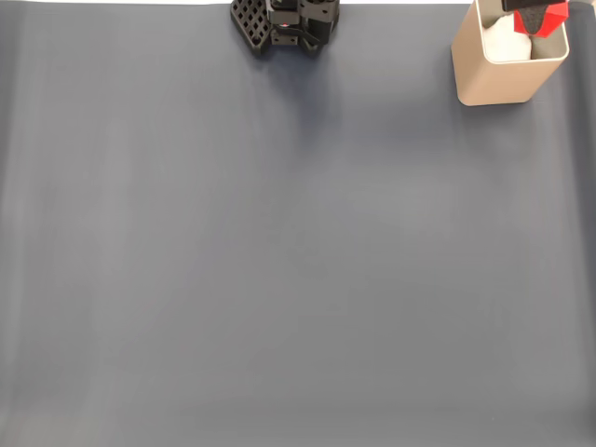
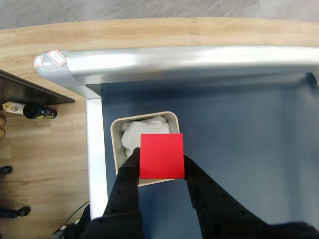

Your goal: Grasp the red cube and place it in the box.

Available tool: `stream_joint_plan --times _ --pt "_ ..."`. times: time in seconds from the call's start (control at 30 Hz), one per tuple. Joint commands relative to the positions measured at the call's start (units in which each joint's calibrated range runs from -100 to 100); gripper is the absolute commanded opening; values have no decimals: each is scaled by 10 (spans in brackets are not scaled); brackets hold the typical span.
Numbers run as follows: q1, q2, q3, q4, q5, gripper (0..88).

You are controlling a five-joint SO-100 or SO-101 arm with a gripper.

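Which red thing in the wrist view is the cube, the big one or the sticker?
The large plain red cube, held between the gripper fingers over the box. The small red-edged sticker sits on the table's metal corner.

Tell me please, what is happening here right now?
A robot arm holds the red cube in its end effector, directly above the open box. The fingers press the cube from both sides. The box stands near the table's far right corner in the fixed view, with something white already inside. The cube is not yet released.
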Motion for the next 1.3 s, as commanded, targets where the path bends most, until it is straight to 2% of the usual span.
stream_joint_plan --times 0.0,1.27 --pt "-5 4 -5 -14 -3 18" --pt "-17 -7 19 -26 -12 24"
